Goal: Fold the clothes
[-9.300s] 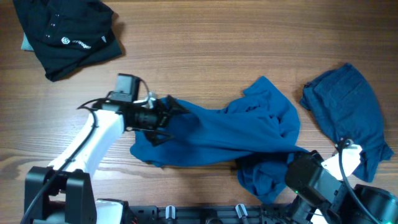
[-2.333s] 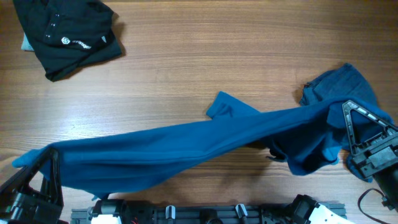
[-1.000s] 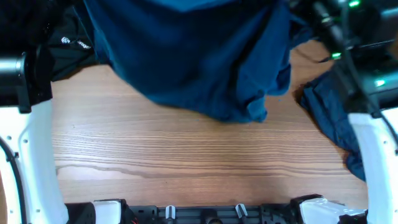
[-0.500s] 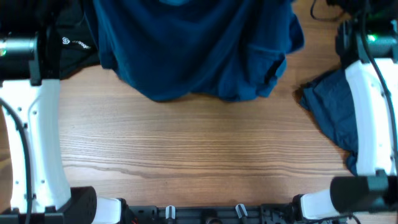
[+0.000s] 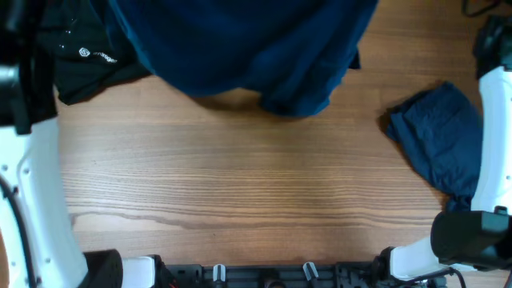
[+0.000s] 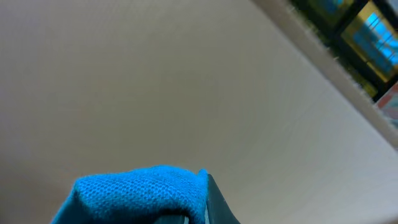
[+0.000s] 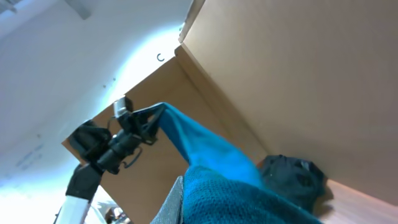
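I am holding the left arm raised at the counter's left edge. Its left end effector is pinching one end of the mid-blue shirt, with cloth bunching against its finger in the left wrist view. Just behind that arm, a black garment is lying at the far left corner.

A couple of seconds ago the shirt was stretching between my two grippers. Now it is hanging as a broad sheet over the far side, its hem riding higher than half a second ago. I am reading that as opened out for laying flat, with no fold made.

The right end effector is gripping the shirt's other end, as far as I can judge, its tips being buried in cloth. The darker blue garment is lying crumpled beside the right arm.

The wooden counter is showing bare grain through its middle. Beyond it, a plain pale wall is filling the left wrist view.
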`<state>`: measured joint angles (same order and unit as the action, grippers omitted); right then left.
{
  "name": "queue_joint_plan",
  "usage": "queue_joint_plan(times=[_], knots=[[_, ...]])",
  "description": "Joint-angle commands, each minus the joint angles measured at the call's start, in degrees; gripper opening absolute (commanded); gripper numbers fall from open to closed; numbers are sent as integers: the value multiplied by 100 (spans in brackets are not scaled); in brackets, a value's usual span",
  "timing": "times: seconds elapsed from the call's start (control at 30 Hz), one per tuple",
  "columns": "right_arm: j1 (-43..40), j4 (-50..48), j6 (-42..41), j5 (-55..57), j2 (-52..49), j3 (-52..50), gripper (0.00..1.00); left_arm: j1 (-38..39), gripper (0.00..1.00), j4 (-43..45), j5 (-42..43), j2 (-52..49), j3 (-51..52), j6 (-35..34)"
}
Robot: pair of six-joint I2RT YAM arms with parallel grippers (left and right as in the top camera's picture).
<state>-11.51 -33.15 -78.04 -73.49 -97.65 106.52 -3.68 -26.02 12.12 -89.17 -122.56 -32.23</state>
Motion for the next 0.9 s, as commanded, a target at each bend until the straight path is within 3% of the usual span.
queue_joint_plan(times=[0.0, 0.23, 0.43, 0.5, 0.6, 0.77, 0.87], knots=[[-308, -7, -625, -461, 50, 127, 4, -72, 4, -542, 72, 310, -201, 4], [-354, -70, -614, -866, 400, 127, 4, -66, 4, -1672, 87, 715, -201, 190], [-354, 426, -501, -234, 1027, 127, 5, -66, 4, -2131, 92, 1309, -201, 494], [-354, 1222, -170, 234, 1270, 127, 5, -66, 4, -2247, 96, 1469, -201, 498], [-350, 3180, 153, 1556, 1650, 127, 4, -66, 4, -2396, 96, 1574, -201, 466], [-345, 6413, 739, 4538, 2118, 127, 4, -68, 4, -2813, 92, 1517, -201, 61], [-345, 7447, 1499, 5053, 2218, 127, 4, -68, 4, -3136, 90, 1491, -201, 63]])
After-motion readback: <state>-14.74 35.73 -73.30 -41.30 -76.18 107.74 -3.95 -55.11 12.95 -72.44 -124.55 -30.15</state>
